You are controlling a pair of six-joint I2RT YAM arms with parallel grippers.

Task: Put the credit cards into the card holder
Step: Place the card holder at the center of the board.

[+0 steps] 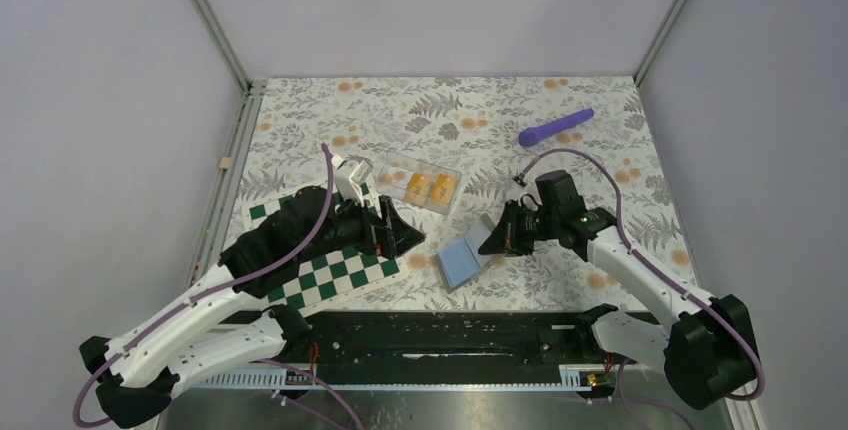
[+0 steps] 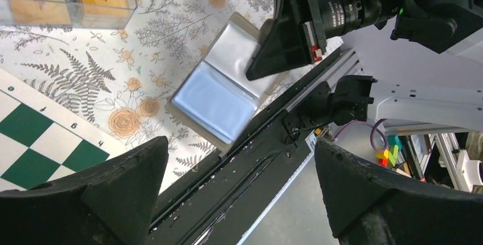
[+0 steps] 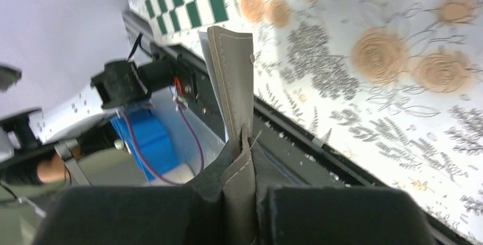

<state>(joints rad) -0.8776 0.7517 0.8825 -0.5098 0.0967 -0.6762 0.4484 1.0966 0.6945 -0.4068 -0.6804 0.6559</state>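
Eyes on the left arm first: it stretches low from its base across the chessboard (image 1: 330,275), and the left hand (image 1: 402,230) hangs just past the board's far corner with its fingers spread wide, holding nothing. From its wrist view we see both dark fingers (image 2: 114,194) framing the bottom of the picture, with the counter (image 1: 450,110) and the black rail at its near edge between them.

Over to the right arm. It bends in from the right side, forearm angled toward the middle, and the right hand (image 1: 492,240) points left and down at the card holder (image 1: 462,262). That hand is clamped tight on the holder. The right wrist view shows a grey stitched flap (image 3: 236,85) pinched between the two pads and standing up from them. From the left wrist view we see the holder held open in the air above the front edge of the counter, pale blue sleeve up, with the right hand biting its far edge.

Now the credit cards (image 1: 417,188): they sit in a clear box (image 1: 393,176) on the counter, just beyond the left hand and well apart from the holder. We count two orange faces side by side in there. Neither hand touches them.

A purple rod (image 1: 556,127) lies at the back right of the counter, apart from everything else.
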